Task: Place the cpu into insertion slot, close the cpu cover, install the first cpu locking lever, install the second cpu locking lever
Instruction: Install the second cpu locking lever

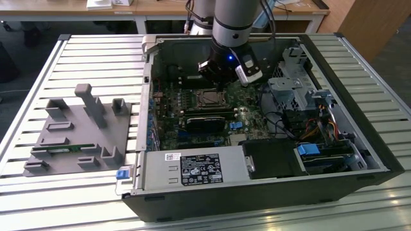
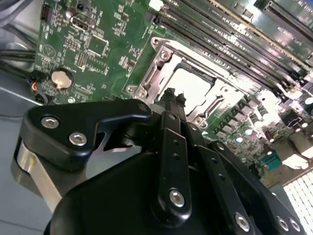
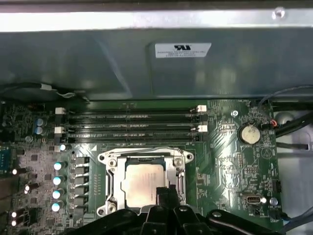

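While the hand (image 3: 164, 196) is hung low over the socket, it is shut on nothing — its tip is seen just at the cpu (image 3: 142, 183) edge. The cpu is already seated in its slot, framed by the cpu cover (image 3: 111, 178) — inside the open computer case (image 1: 334, 159).
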Tool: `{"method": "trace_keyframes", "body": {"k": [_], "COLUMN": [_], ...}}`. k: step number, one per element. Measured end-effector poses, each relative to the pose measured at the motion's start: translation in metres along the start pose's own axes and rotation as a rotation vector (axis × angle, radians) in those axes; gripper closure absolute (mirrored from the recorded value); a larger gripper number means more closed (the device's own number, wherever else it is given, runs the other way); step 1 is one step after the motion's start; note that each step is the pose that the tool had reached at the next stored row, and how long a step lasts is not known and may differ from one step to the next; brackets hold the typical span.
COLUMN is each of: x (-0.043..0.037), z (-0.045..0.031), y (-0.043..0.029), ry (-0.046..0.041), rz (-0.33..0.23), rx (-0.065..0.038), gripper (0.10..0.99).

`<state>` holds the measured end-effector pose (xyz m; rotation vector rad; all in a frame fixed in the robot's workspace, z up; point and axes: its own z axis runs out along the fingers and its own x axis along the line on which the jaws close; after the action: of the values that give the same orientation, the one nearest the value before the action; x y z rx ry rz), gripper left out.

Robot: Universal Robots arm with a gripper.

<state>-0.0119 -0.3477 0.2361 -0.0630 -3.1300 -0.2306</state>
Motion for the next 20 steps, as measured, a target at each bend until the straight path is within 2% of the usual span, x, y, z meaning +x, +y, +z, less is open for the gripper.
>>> {"method": "trace_keyframes", "body": {"k": [4,15,20], "x": [-0.0003,-0.0007,0.0094], "z": [0.0018,0.001,0.0024], "y": [-0.0081,-0.0285,-0.03], "ry": [0.0004,0.0003,0.0004], "rz": [-0.001,0.0,0.0], "rx": [0.0,0.0,0.0], "gripper": [0.98,0.98,0.98]}}
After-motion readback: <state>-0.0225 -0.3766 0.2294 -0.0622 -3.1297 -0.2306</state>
